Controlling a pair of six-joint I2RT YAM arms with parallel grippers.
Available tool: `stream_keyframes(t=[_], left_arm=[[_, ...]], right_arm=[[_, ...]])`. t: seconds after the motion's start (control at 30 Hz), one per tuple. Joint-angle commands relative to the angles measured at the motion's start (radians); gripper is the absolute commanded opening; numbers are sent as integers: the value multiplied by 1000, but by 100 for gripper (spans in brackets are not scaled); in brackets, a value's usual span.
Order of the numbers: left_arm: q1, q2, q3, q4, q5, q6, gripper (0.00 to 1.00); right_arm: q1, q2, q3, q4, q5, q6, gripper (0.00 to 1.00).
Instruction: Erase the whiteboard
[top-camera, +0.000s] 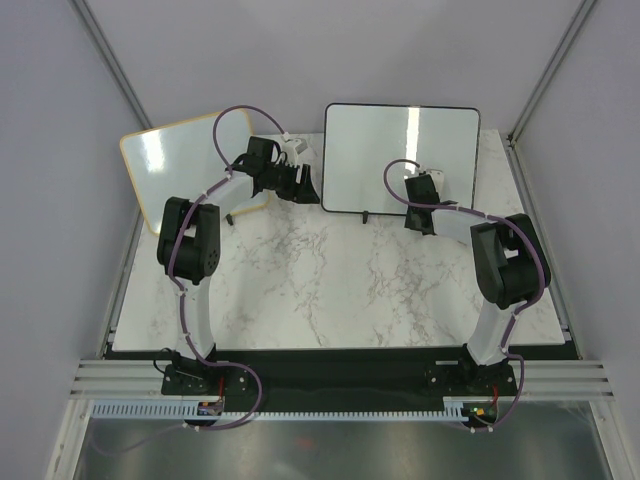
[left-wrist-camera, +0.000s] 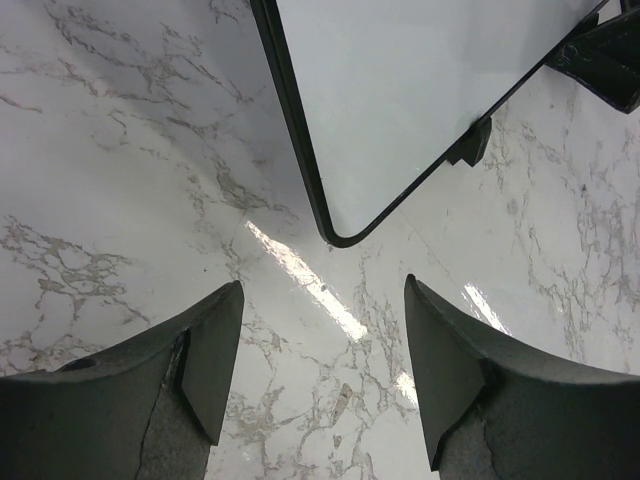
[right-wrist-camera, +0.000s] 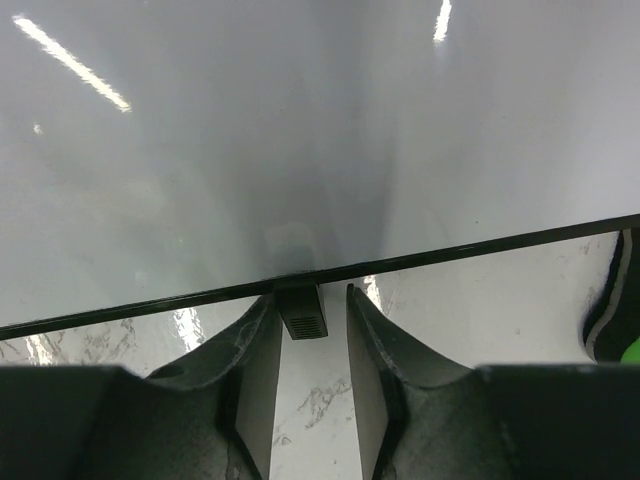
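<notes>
The whiteboard (top-camera: 400, 155) with a thin black frame stands at the back of the marble table on two small black feet. Its face looks plain white with glare, and I see no marks on it. My left gripper (top-camera: 305, 187) is open and empty just off the board's lower left corner (left-wrist-camera: 340, 236); in the left wrist view the gripper (left-wrist-camera: 322, 283) hangs over bare marble. My right gripper (top-camera: 422, 222) is at the board's right foot. In the right wrist view the gripper (right-wrist-camera: 311, 295) is narrowly open, with that foot (right-wrist-camera: 302, 312) between the fingertips, close against the left one.
A second white board with a light wooden frame (top-camera: 185, 160) leans at the back left, behind my left arm. A dark object with a green spot (right-wrist-camera: 615, 320) sits at the right edge of the right wrist view. Grey walls close in the table.
</notes>
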Motion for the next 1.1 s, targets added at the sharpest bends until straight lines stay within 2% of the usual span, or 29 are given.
stream_keyframes(t=[0.0, 0.03, 0.13, 0.3, 0.5, 0.6, 0.73, 0.9, 1.07], left_arm=[[5, -38, -2, 3, 22, 39, 72], [5, -41, -4, 3, 22, 39, 72], [4, -40, -2, 1, 22, 39, 72], [4, -46, -4, -3, 24, 37, 72], [5, -78, -16, -17, 13, 51, 72], [4, -113, -41, -22, 2, 63, 72], [4, -170, -97, -45, -22, 109, 72], [4, -288, -200, -115, -59, 207, 72], [2, -430, -355, -193, -117, 353, 72]], right_arm=[[5, 18, -5, -63, -17, 9, 41], [4, 15, -8, -63, -19, 6, 47], [7, 1, -17, -61, -22, 5, 54], [10, -28, -30, -63, -25, 3, 60], [14, -88, -59, -66, -63, 2, 73], [17, -138, -83, -71, -83, -1, 86], [17, -218, -117, -80, -113, -4, 90], [16, -376, -200, -95, -87, 3, 90], [14, -571, -313, -86, 31, 16, 90]])
